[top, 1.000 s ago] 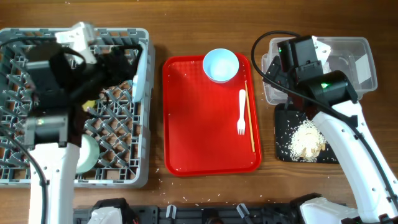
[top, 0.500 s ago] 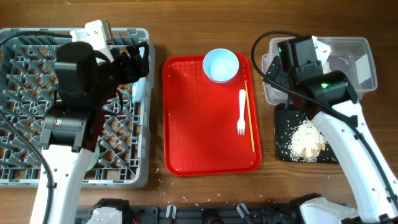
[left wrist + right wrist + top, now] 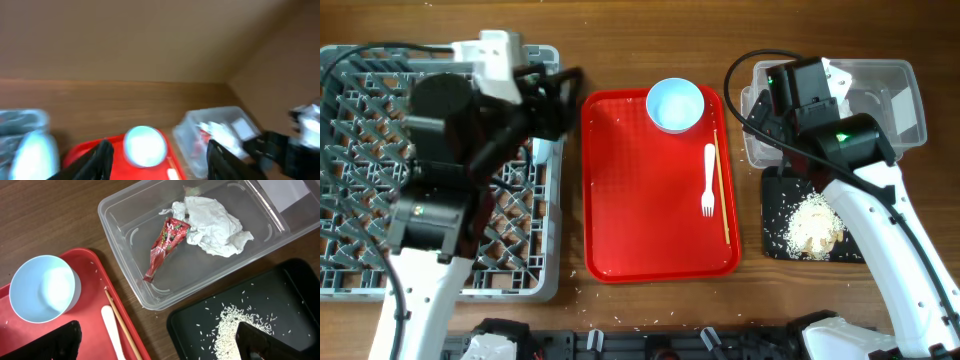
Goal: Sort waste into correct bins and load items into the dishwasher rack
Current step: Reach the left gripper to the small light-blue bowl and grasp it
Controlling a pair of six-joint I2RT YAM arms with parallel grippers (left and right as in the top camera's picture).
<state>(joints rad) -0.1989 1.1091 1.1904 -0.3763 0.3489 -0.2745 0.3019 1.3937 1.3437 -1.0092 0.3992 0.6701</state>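
Observation:
The grey dishwasher rack [image 3: 360, 150] fills the left side, with a pale blue plate [image 3: 542, 152] on edge near its right wall. My left gripper [image 3: 565, 100] reaches past that wall toward the red tray. In the blurred left wrist view it [image 3: 160, 162] is open and holds nothing, with a pale blue bowl [image 3: 145, 145] beyond. That bowl [image 3: 675, 105], a white fork [image 3: 708, 180] and chopsticks [image 3: 721, 190] lie on the red tray. My right gripper [image 3: 155, 345] is open above the left end of the clear tub. The clear tub [image 3: 125, 225] holds a red wrapper [image 3: 165, 245] and tissue [image 3: 210, 220]. Rice [image 3: 235, 325] lies in the black tray [image 3: 290, 290].
The red tray [image 3: 640, 220] sits between the rack and the bins. Loose rice grains dot the wooden table near the front edge [image 3: 620, 320]. My right arm [image 3: 860, 190] stretches over the black tray and the tub's left end.
My left arm has swung right from over the rack toward the red tray, its fingers still apart. The right arm has not moved.

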